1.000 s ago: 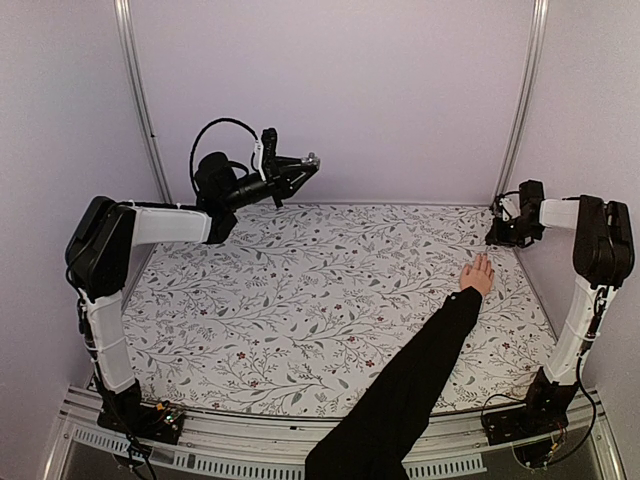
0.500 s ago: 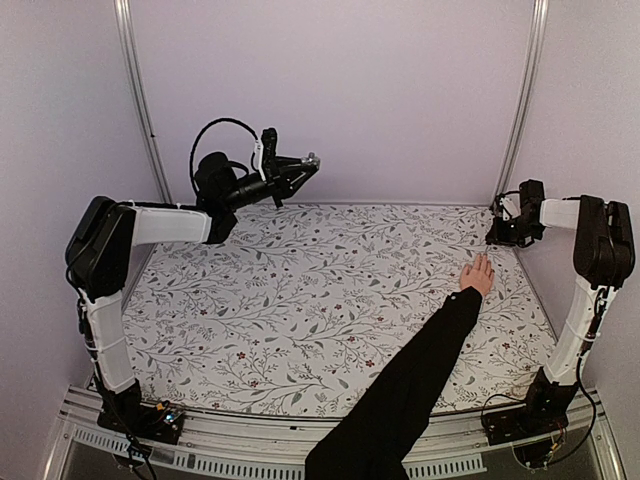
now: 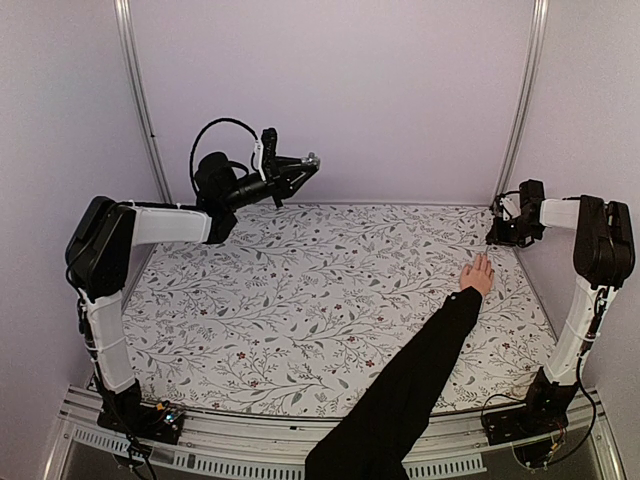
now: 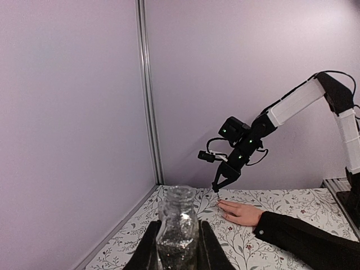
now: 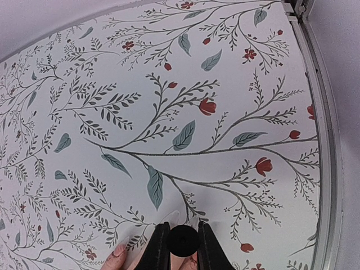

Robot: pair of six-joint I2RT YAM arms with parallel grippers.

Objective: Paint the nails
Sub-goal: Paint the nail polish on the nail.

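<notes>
**A:** Which arm is actually lined up for the nails here?

**B:** The right one, easy. The right gripper [image 4: 219, 181] hangs over the far right corner of the bench [image 3: 300, 290]. Its jaws are pinched tight on a small black round cap [image 5: 183, 241], and a thin brush stem [image 4: 216, 190] pokes down below it. The hand [image 3: 478, 275] lies flat just on the near side of the gripper. Its black sleeve [image 3: 420, 370] runs back toward the near edge and the fingers point at that far right corner, so the hand's long axis aims pretty much straight at the gripper. In the right wrist view the nails [image 5: 120, 247] peek in at the bottom edge, right beside the jaws and a touch to their left.

**A:** And the left?

**B:** The left gripper [image 4: 179, 256] is up high at the far left, well apart from the hand. Its jaws are closed round a clear glass bottle [image 4: 178, 222] that's upright and uncapped, with glittery stuff filling most of it.

**A:** So what does the move hinge on?

**B:** My guess is a short drop and a nudge toward the near left to land the tip on a nail. I can't tell if the tip touches skin. The nails are tiny next to those jaws, so there's not much room for slop.
</notes>
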